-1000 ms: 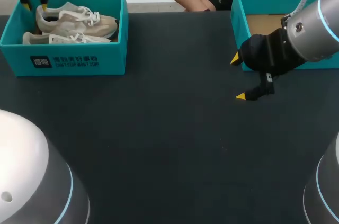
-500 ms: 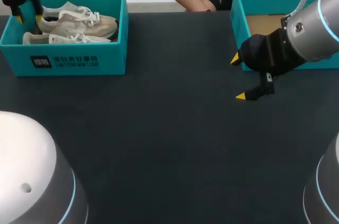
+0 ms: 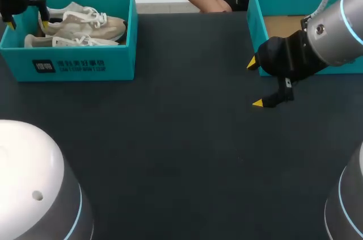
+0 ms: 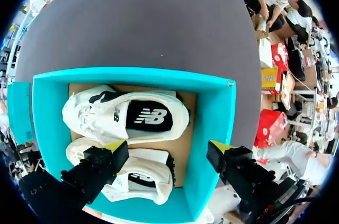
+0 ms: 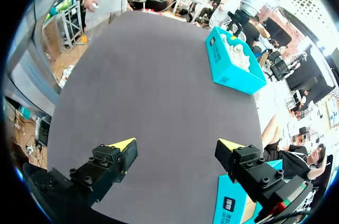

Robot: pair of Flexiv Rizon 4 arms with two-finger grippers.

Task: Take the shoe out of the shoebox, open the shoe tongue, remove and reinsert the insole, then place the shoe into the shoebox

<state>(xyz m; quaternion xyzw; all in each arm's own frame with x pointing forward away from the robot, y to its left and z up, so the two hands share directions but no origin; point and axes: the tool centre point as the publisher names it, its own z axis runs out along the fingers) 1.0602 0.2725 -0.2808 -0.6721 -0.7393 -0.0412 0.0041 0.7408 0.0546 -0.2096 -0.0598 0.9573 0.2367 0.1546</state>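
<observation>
Spread wide and empty, the left pincer (image 4: 167,147) hangs over the shoebox (image 4: 214,118), likely lining up on a shoe (image 4: 148,173); the right pincer (image 3: 254,83) hovers open, empty.

Left gripper (image 3: 26,19): upper left corner of my head view, pointing down, yellow tips spread wide. Right gripper (image 3: 254,83): right of centre, upper half, tips aimed toward the frame's left, likewise spread wide. My right arm (image 3: 340,27) enters from the right edge.
</observation>
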